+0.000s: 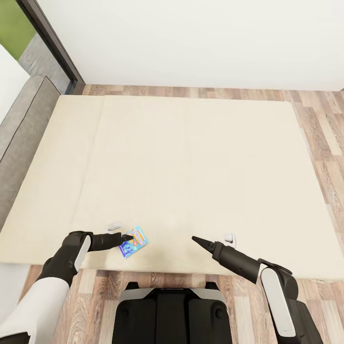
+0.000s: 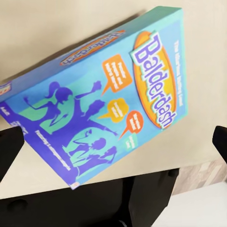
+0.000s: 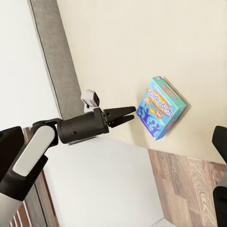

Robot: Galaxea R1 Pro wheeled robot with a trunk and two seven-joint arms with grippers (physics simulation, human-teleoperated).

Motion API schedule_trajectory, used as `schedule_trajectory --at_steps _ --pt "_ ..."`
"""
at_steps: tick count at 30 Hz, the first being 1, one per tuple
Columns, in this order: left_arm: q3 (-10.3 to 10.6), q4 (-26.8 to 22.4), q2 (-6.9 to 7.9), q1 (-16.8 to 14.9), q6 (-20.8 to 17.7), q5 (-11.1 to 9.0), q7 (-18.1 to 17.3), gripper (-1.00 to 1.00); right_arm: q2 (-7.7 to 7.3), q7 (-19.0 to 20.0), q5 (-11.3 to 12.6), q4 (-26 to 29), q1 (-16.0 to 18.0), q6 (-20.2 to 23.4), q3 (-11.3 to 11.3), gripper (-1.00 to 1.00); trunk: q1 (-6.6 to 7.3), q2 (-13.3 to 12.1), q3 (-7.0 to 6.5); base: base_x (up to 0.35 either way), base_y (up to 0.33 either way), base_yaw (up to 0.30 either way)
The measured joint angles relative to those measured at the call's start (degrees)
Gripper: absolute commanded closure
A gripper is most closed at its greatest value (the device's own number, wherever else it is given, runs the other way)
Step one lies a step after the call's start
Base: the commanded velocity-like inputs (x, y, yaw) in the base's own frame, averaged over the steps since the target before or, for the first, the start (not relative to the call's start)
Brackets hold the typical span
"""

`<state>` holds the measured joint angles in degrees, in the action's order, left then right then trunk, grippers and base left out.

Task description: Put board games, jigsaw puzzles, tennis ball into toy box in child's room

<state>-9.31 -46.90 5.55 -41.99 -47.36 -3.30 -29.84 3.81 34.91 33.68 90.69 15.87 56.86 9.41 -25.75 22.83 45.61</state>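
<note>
A small blue board game (image 1: 135, 241) lies flat on the beige bed (image 1: 191, 157), close to its near edge. In the left wrist view its printed lid (image 2: 104, 99) is large and right in front of the fingers. My left gripper (image 1: 130, 237) is open, with its tips at the box's left edge; the right wrist view shows this gripper (image 3: 132, 114) just short of the box (image 3: 161, 108), holding nothing. My right gripper (image 1: 195, 238) hovers over bare mattress to the right of the box, open and empty.
A grey headboard (image 1: 24, 124) runs along the bed's left side, with a dark-framed window (image 1: 52, 43) behind it. A white wall stands beyond the bed. Wood-plank floor (image 1: 315, 124) shows to the right and at the bed's near edge, where my base (image 1: 167, 315) stands.
</note>
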Motion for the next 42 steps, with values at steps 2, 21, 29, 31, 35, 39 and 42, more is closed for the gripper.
schedule_trajectory --at_steps 2,21,29,31,35,39,42 --pt "0.0 0.0 -0.04 0.0 0.0 0.0 0.0 -1.0 0.04 0.0 0.0 0.0 0.0 0.0 0.0 -1.0 0.0 0.0 0.09 0.0 0.0 0.0" --pt "-0.1 0.1 0.15 0.0 -0.2 0.0 0.1 -1.0 0.15 0.1 0.0 0.0 0.0 0.0 -0.1 -1.0 0.0 0.0 1.69 0.0 0.0 0.0" --pt "-0.3 0.1 0.16 0.0 -0.2 -0.1 2.9 -1.0 0.14 0.1 0.0 0.0 0.0 -0.1 -0.1 -1.0 0.0 0.0 1.88 0.0 0.0 0.0" --pt "-0.3 0.1 0.12 0.0 -0.2 -0.1 3.6 -1.0 0.16 0.2 0.0 0.0 0.0 -0.1 -0.1 -1.0 0.0 0.0 1.89 0.0 0.0 0.0" --pt "-0.4 0.1 0.1 0.0 -0.1 -0.3 4.0 -1.0 0.16 0.4 0.0 0.0 0.0 -0.7 -0.1 -1.0 0.0 0.0 1.89 0.0 0.0 0.0" --pt "-0.5 0.1 0.04 0.0 0.0 -0.3 4.1 -1.0 0.11 0.5 -0.1 -0.1 0.0 -3.3 -0.1 -1.0 0.0 0.0 1.89 0.0 0.0 0.0" --pt "-0.5 0.1 0.01 0.0 0.1 -0.4 4.1 -1.0 0.13 0.4 -0.1 -0.1 0.0 -4.1 -0.1 -1.0 0.0 0.0 1.89 0.0 0.0 0.0"
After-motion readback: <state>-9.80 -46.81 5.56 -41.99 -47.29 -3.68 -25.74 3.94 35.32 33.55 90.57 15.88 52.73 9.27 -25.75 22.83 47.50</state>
